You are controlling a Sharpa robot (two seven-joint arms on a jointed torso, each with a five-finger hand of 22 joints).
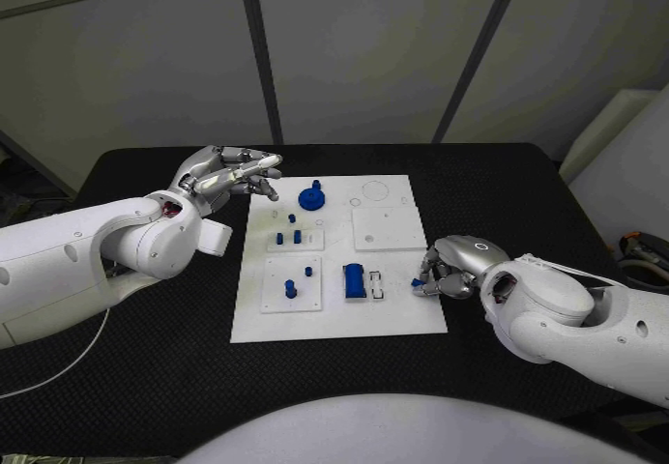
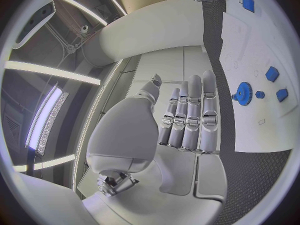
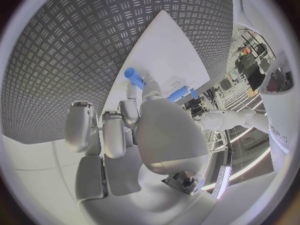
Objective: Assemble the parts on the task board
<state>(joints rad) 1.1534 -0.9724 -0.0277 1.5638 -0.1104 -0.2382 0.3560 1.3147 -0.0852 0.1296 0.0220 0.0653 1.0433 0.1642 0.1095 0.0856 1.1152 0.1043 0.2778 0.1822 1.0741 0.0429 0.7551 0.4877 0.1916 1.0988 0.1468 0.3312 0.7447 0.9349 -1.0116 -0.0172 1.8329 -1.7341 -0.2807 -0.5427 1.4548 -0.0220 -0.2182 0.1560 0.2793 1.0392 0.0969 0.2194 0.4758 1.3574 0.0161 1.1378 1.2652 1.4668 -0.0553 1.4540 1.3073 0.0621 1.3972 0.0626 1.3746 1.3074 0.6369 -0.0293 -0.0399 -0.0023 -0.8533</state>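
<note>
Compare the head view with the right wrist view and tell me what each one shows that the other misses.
The head view alone takes in the left hand, open above the board's far left corner, and the blue gear, the pegs and the blue block on the task board. The right wrist view alone gives a close look from behind the right hand at the small blue part at its fingertips. Both show the right hand at the board's right edge, the white board and the black table.

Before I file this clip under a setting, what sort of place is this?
Most likely a robotics lab or test cell. A white task board with small blue parts lies on a black table, pale partition panels stand behind it, and the right wrist view shows a bright hall with equipment racks.
</note>
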